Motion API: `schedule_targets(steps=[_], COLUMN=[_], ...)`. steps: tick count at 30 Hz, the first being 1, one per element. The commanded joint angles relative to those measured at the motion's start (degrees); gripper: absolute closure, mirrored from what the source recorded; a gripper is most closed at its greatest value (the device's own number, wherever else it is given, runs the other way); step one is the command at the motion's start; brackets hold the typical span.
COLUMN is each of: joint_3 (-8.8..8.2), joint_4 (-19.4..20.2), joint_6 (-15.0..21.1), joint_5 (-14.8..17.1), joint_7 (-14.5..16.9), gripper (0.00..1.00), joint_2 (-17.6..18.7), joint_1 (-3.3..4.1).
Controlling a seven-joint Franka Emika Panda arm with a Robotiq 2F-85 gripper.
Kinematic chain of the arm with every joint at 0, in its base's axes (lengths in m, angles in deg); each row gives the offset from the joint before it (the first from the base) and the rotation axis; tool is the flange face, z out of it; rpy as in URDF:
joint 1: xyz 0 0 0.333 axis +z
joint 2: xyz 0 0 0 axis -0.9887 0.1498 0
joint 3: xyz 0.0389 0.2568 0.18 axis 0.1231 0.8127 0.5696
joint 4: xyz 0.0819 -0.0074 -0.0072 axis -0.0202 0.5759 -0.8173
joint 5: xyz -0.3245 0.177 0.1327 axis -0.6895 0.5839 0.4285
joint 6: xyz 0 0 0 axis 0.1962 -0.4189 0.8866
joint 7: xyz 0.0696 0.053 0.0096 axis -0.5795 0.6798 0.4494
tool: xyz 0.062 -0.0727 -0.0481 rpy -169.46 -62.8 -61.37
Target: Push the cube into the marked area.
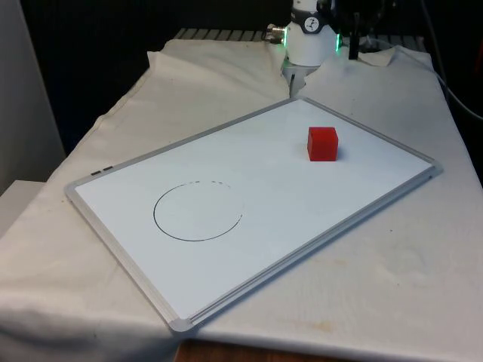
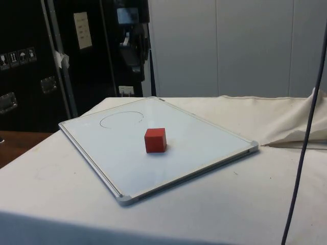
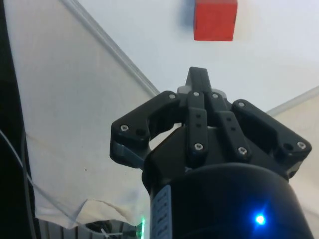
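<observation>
A red cube [image 1: 322, 143] rests on a white board [image 1: 302, 196], towards the board's corner nearest the robot. In the side view the cube [image 2: 155, 140] sits near the middle of the board [image 2: 102, 148]. A thin black circle [image 1: 198, 211] is drawn on the board well away from the cube, at the front view's left; in the side view the circle [image 2: 121, 119] lies beyond the cube. My gripper [image 3: 198, 74] hangs high over the board's corner, its fingers together and holding nothing. The cube [image 3: 215, 20] lies ahead of the fingertips, clearly apart from them.
The board has a grey frame [image 1: 121, 255] and lies askew on the white cloth [image 1: 392, 279]. The cloth is bunched up by the robot's base [image 1: 306, 45]. A black cable [image 2: 306, 138] hangs down at the side view's right.
</observation>
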Motion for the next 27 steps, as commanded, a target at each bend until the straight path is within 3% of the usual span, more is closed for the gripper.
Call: schedule_targets(steps=[1, 2, 10, 19, 20, 26, 27], joint_3=[0.11, 0.06, 0.46, 1.09, 0.97, 1.20, 1.03], joint_4=[0.63, 0.34, 2.69, 3.78, 2.81, 7.96, 7.16], joint_6=[1.26, 0.46, 5.10, 6.88, 5.79, 10.08, 8.82], joint_5=[0.40, 0.06, 1.20, 1.55, 1.03, 1.72, 1.03], joint_7=[-0.17, 0.00, 0.06, 0.17, 0.00, 0.40, 0.11], gripper=[1.00, 1.00, 1.00, 1.00, 1.00, 1.00, 1.00], joint_2=[0.29, 0.23, 2.64, 3.61, 4.13, 2.98, 3.15], joint_1=[0.11, 0.00, 0.06, 0.00, 0.00, 0.06, 0.00])
